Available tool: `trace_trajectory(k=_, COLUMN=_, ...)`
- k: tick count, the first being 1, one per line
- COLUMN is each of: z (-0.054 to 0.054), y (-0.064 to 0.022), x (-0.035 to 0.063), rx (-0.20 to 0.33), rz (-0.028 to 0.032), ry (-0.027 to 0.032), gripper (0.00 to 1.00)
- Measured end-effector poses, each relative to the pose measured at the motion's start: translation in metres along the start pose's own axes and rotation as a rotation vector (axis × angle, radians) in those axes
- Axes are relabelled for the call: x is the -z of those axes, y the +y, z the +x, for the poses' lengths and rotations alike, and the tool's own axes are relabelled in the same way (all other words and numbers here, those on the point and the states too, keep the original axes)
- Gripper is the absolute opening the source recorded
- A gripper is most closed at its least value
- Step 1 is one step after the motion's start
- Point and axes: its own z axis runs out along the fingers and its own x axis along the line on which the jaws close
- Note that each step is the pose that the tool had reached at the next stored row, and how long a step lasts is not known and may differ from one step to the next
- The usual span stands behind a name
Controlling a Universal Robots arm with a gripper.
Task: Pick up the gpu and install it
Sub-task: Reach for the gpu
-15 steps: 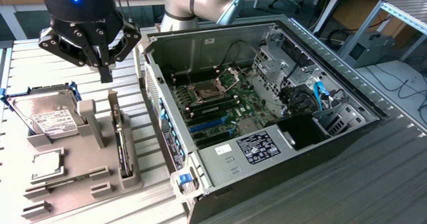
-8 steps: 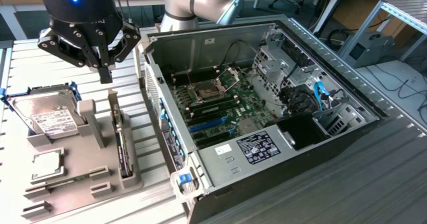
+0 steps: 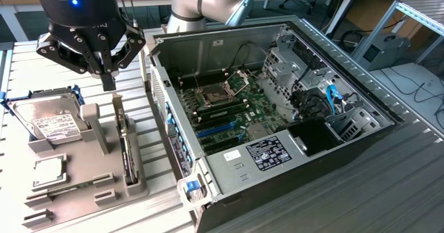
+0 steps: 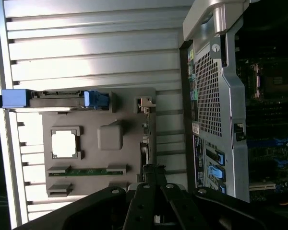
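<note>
Gripper [image 3: 109, 83]: black, two-fingered, its fingers pressed together with nothing between them. It hangs well above the gray holder [image 3: 80, 163], over the gpu [image 3: 126, 150].
Gpu position: a slim dark card standing on its long edge in a narrow slot, along the holder's side nearest the computer case [image 3: 173, 48]. It is not yet lifted. Standing it on edge likely leaves its upper edge free for a pinch from above.
Holder: a moulded tray on the slatted metal table [image 3: 28, 72]. Each part has its own recess, probably so that every piece sits at a known place.
Other parts: a hard drive with white label [image 3: 47, 119] is propped at the holder's far end. A square processor chip [image 3: 50, 169] lies flat, and a memory stick [image 4: 86, 171] sits in a groove.
Case: it lies on its side with the panel off, just beside the holder on the exterior view's right. The motherboard [image 3: 232, 105] faces up, so the blue expansion slots [image 3: 213, 131] can likely be reached from above.
Progress: the card is in the holder and the blue slots look empty.
</note>
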Motion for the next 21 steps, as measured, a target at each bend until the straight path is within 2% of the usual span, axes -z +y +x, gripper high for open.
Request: trace_trajectory(k=21, z=0.0018, y=-0.0044, x=-0.0001, rx=0.000, rz=0.0082, ry=-0.0006, gripper=0.11)
